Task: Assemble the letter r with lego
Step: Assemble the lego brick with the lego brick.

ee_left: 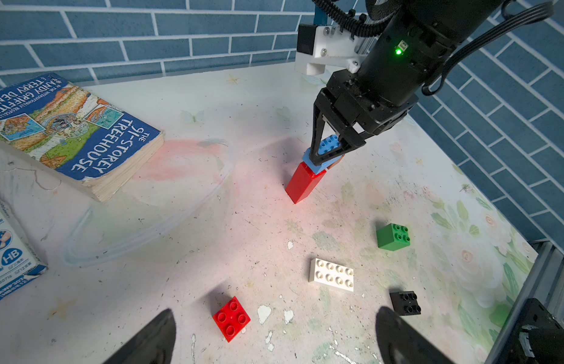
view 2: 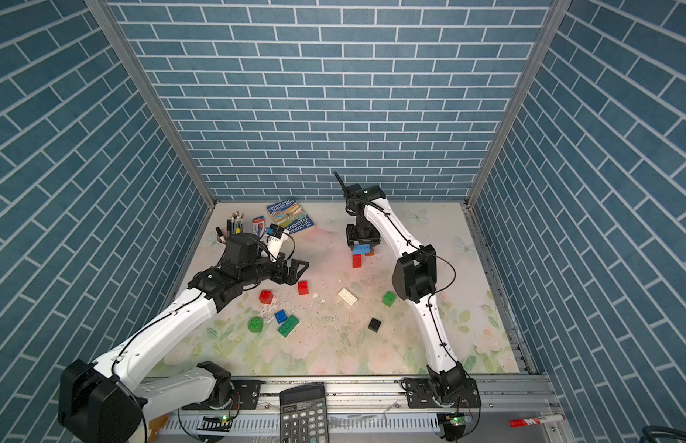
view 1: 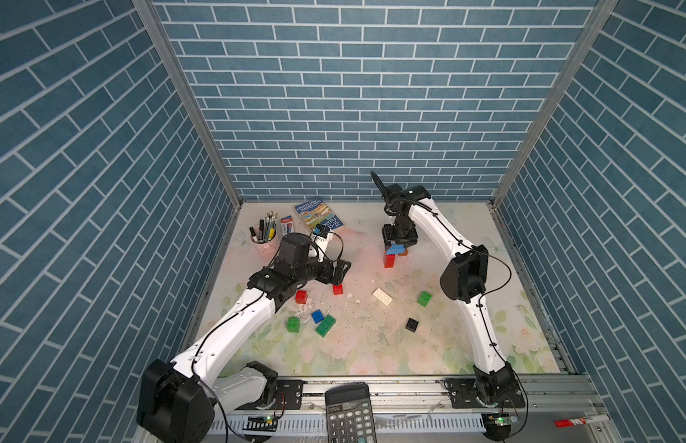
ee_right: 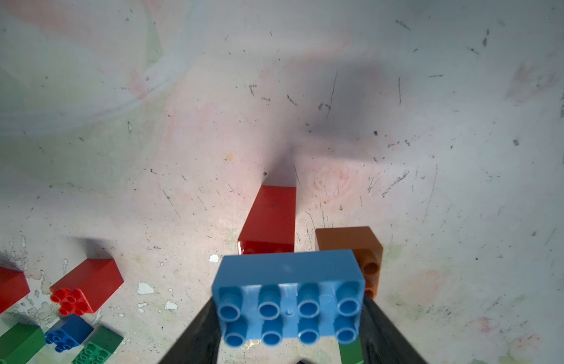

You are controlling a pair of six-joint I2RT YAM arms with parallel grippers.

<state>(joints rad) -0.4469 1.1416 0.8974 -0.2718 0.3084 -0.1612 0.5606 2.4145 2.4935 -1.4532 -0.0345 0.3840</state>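
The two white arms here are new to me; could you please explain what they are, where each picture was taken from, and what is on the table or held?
They are two robot arms mounted at the near edge of the table, each ending in a two-fingered end effector. Two pictures come from one overhead camera pair, so they look almost alike; the other two come from cameras on the arms' wrists. On it lie three red bricks, three green bricks, a blue brick, a white brick and a black brick, plus a book and a pen cup. The right end effector is closed on a light blue brick just above one of the red bricks, with a brown brick under its other end. The left end effector is open and empty.
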